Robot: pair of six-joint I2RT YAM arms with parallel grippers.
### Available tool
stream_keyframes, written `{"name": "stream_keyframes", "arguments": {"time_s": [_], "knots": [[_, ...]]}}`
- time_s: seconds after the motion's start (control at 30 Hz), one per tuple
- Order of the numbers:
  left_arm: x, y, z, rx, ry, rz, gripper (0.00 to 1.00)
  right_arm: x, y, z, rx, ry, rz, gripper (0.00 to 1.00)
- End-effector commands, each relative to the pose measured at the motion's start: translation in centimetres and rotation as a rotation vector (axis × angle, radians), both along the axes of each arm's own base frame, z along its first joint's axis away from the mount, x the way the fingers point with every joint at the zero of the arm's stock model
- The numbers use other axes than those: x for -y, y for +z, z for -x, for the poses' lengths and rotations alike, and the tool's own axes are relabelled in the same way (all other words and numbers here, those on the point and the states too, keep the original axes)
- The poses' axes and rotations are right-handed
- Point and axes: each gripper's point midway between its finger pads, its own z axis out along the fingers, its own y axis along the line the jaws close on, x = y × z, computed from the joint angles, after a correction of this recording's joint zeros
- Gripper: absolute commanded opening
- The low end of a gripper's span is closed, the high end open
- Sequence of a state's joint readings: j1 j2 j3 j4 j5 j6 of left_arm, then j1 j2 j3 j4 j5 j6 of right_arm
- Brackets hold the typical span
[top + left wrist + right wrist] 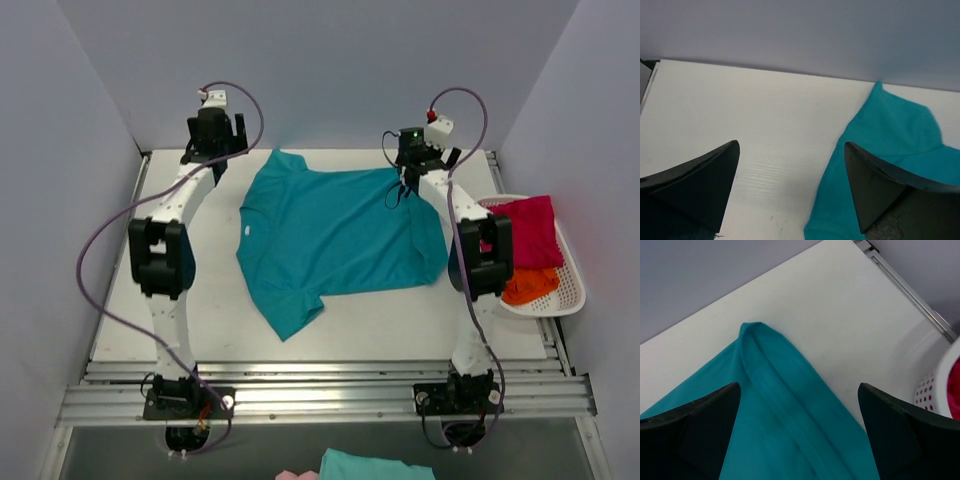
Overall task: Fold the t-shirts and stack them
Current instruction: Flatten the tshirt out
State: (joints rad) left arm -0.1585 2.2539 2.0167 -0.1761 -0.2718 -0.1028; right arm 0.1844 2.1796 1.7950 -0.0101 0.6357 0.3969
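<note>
Top external view, from the left: the left gripper (214,148) hangs over the far-left part of the table (400,320), just beside the far sleeve of the teal-blue t-shirt (340,235); its fingers stand wide apart with nothing between them, and the left wrist view shows bare table in the gap and the sleeve edge under the right-hand finger (880,185); the shirt lies spread flat across the middle of the table, neck to the left, hem to the right, with the near sleeve poking towards the arm bases; the right gripper (414,168) sits above the far hem corner, equally wide open and gripping nothing, the corner lying loose between its fingertips in the right wrist view; further right, the crimson-pink t-shirt (530,225) and the orange t-shirt (528,285) are heaped in the white basket (575,295) at the table's right edge, not yet folded. The cloth looks light, limp and thin; it should drape and slide rather than hold a crease, so I would pinch it at corners and seams, the sleeve or shoulder on the left and the doubled hem on the right, lifting both ends together so the fold does not sag or bunch.
</note>
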Motion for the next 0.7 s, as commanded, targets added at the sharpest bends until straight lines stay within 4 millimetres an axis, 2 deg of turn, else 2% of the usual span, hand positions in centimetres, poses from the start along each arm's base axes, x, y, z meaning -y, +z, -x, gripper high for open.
{"name": "stream_keyframes", "arguments": {"time_s": [0.0, 0.03, 0.07, 0.1, 0.13, 0.17, 0.2, 0.27, 0.33, 0.4, 0.47, 0.5, 0.57, 0.63, 0.67], "knots": [[2.3, 10.7, 3.3, 0.215, -0.040, 0.108, 0.94, -2.4, 5.8, 2.5, 0.143, 0.035, -0.066, 1.00], [3.0, 7.4, 4.4, 0.159, -0.049, 0.120, 0.95, -3.2, 5.8, 2.9, 0.139, 0.076, -0.104, 0.98], [3.6, 7.8, 5.6, 0.163, -0.065, 0.128, 0.96, -3.5, 5.1, 3.4, 0.125, 0.085, -0.120, 0.98], [5.0, 7.2, 6.2, 0.168, -0.089, 0.139, 0.96, -4.0, 3.3, 4.3, 0.086, 0.095, -0.132, 0.98], [6.1, 6.5, 6.8, 0.162, -0.116, 0.162, 0.96, -4.4, 2.9, 4.8, 0.074, 0.105, -0.138, 0.98], [6.6, 4.4, 7.8, 0.115, -0.126, 0.166, 0.96, -4.6, 2.2, 5.3, 0.055, 0.107, -0.137, 0.98], [8.1, 3.1, 8.6, 0.074, -0.148, 0.200, 0.97, -4.9, 1.2, 6.2, 0.024, 0.103, -0.137, 0.98], [9.2, 0.1, 9.9, -0.005, -0.160, 0.223, 1.00, -4.7, 0.4, 7.2, 0.005, 0.081, -0.131, 0.98], [10.7, -1.8, 10.9, -0.051, -0.170, 0.264, 1.00, -4.9, -0.3, 8.4, -0.006, 0.077, -0.147, 0.98], [11.4, -4.3, 11.7, -0.106, -0.181, 0.285, 1.00, -4.9, -0.6, 9.2, -0.016, 0.078, -0.151, 0.98], [11.8, -6.1, 11.5, -0.140, -0.188, 0.298, 1.00, -5.0, -0.9, 10.1, -0.020, 0.078, -0.157, 0.98], [12.0, -5.8, 11.0, -0.135, -0.185, 0.307, 1.00, -5.0, -0.5, 10.2, -0.013, 0.079, -0.160, 0.98], [11.8, -7.5, 10.8, -0.186, -0.170, 0.309, 1.00, -4.9, -0.8, 10.7, -0.021, 0.075, -0.157, 0.98], [12.0, -7.7, 10.3, -0.199, -0.171, 0.325, 1.00, -4.7, -0.2, 10.9, -0.008, 0.072, -0.156, 0.98], [11.8, -9.0, 10.1, -0.225, -0.161, 0.323, 1.00, -4.6, -0.2, 11.1, -0.009, 0.069, -0.153, 0.98]]}}
